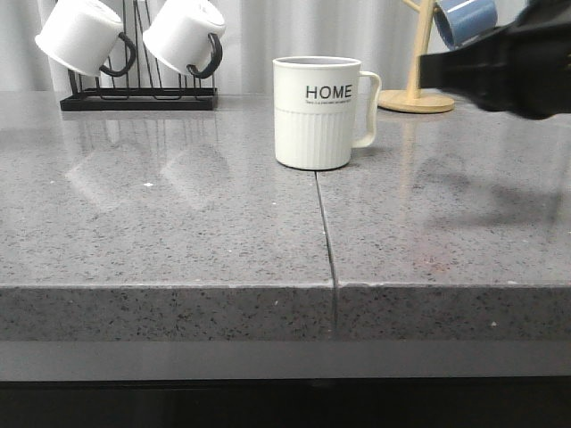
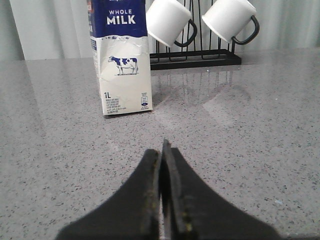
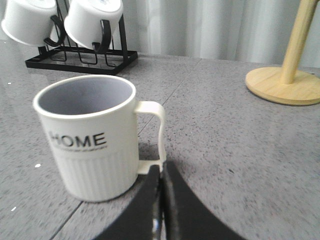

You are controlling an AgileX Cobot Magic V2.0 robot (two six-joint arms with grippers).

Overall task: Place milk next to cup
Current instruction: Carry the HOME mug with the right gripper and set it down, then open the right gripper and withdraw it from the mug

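Standing upright on the grey bench [image 2: 240, 150], the milk [image 2: 121, 60] shows only in the left wrist view, toward the back edge just beside the black rack [image 2: 197, 59] that carries two white mugs [image 2: 170, 21]; the front view does not take it in, so it likely sits off toward the bench's left side. Nothing touches it. The left gripper [image 2: 163, 150] hangs near the carton and aimed a little to one side of it, its fingers [image 2: 150, 165] pressed together with no gap to admit the carton.

The cup [image 1: 314, 114] stands upright near the middle of the bench, toward the back, on the seam [image 1: 326, 234] between the two slabs, its handle toward the right edge. The right gripper [image 3: 161, 172] sits just beside that handle, fingers closed on nothing. Behind it, at the back right, a wooden stand [image 1: 417, 89] carries a blue mug [image 1: 466, 18].

The carry has not begun, by my reading. Risks from here: the left fingers must spread wide before closing on the carton, or they will shove it and tip it, tall and narrow as it is. A pinch too high or too hard could crush the carton's wall. Swinging it past the rack may clip the hanging mugs. At the set-down, the right arm crowding the handle side could be struck, or the cup nudged
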